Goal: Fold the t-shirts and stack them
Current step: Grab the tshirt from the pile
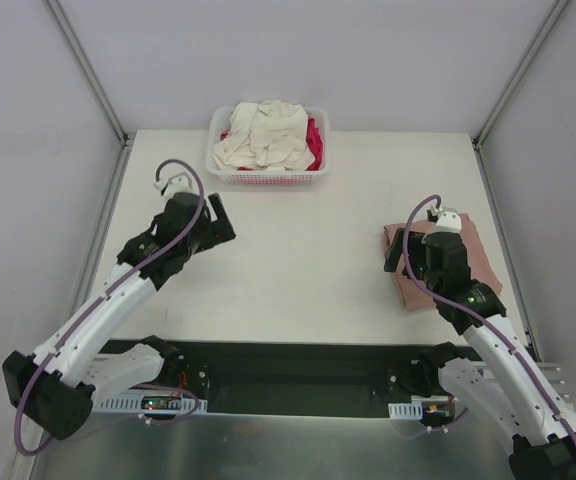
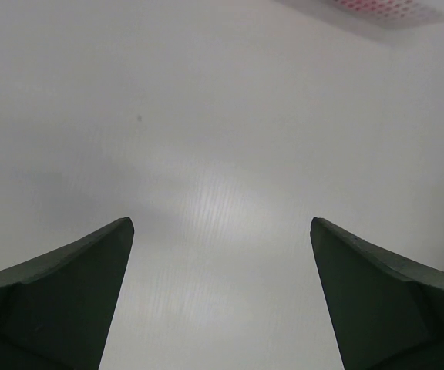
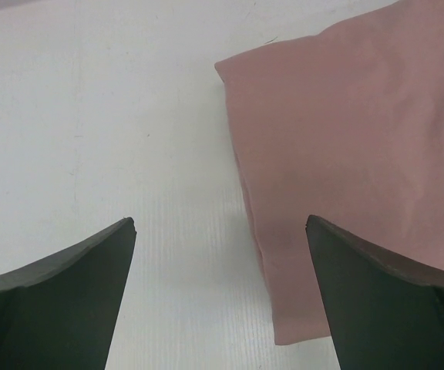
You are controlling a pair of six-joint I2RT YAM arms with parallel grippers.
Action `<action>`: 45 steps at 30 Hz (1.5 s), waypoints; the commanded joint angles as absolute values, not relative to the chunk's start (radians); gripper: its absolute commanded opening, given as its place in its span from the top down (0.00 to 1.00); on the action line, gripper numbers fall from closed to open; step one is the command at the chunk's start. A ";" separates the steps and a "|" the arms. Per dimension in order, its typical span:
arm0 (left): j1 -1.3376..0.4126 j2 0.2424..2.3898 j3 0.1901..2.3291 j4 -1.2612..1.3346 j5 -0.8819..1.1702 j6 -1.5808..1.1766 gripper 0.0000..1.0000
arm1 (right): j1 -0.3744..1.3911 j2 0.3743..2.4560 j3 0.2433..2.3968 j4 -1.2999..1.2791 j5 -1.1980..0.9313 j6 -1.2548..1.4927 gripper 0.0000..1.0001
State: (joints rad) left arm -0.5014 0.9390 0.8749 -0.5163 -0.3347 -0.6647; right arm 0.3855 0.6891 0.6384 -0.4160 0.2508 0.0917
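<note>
A folded dusty pink t-shirt (image 1: 480, 258) lies flat on the right side of the table; it also shows in the right wrist view (image 3: 345, 139). My right gripper (image 1: 400, 250) is open and empty, hovering over the shirt's left edge. A crumpled cream t-shirt (image 1: 263, 135) fills the white basket (image 1: 268, 178) at the back, with a magenta-red t-shirt (image 1: 315, 143) under it on the right. My left gripper (image 1: 218, 215) is open and empty over bare table at the left, short of the basket.
The basket stands at the table's back edge, its corner (image 2: 384, 9) showing in the left wrist view. Metal frame posts rise at the back left (image 1: 88, 70) and back right (image 1: 518, 80). The arm bases sit at the near edge.
</note>
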 commanded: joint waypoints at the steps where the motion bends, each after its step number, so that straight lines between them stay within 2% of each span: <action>1: -0.453 1.185 1.102 -0.400 -0.295 -0.514 0.01 | 0.382 0.690 0.681 -0.405 0.245 0.078 0.03; 7: -0.370 1.671 1.572 -0.397 -0.189 -0.381 0.01 | 0.383 0.672 0.677 -0.430 0.270 0.058 0.03; 8: -0.367 1.733 1.701 -0.399 -0.180 -0.359 0.01 | 0.382 0.670 0.673 -0.431 0.268 0.055 0.03; 14: -0.367 2.146 2.163 -0.402 -0.133 -0.158 0.01 | 0.382 0.689 0.675 -0.449 0.282 0.032 0.03; 20: -0.367 2.373 2.357 -0.397 -0.175 -0.049 0.01 | 0.382 0.722 0.681 -0.448 0.287 0.032 0.03; 26: -0.367 2.468 2.367 -0.373 -0.262 -0.025 0.03 | 0.382 0.738 0.683 -0.448 0.273 0.029 0.03; 27: -0.367 2.480 2.368 -0.367 -0.271 -0.023 0.13 | 0.382 0.739 0.683 -0.448 0.273 0.031 0.03; 30: -0.367 2.487 2.381 -0.348 -0.293 -0.017 0.35 | 0.382 0.741 0.677 -0.443 0.262 0.034 0.03; 31: -0.367 2.481 2.385 -0.344 -0.291 -0.023 0.49 | 0.383 0.741 0.678 -0.443 0.262 0.034 0.03; 33: -0.367 2.445 2.385 -0.333 -0.278 -0.028 0.56 | 0.382 0.744 0.680 -0.448 0.258 0.032 0.03; 37: -0.368 2.364 2.385 -0.307 -0.256 -0.037 0.83 | 0.382 0.744 0.676 -0.446 0.256 0.035 0.03; 40: -0.370 2.292 2.384 -0.298 -0.236 -0.035 0.93 | 0.382 0.739 0.676 -0.449 0.258 0.035 0.03; 41: -0.374 2.274 2.382 -0.298 -0.239 -0.034 1.00 | 0.382 0.738 0.675 -0.448 0.258 0.035 0.03; 45: -0.390 2.160 2.362 -0.291 -0.233 -0.026 1.00 | 0.382 0.727 0.670 -0.448 0.256 0.037 0.03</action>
State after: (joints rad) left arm -0.3679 2.3836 2.3394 -0.3630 -0.2401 -0.0368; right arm 0.3855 0.7444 0.6395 -0.4538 0.2607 0.0406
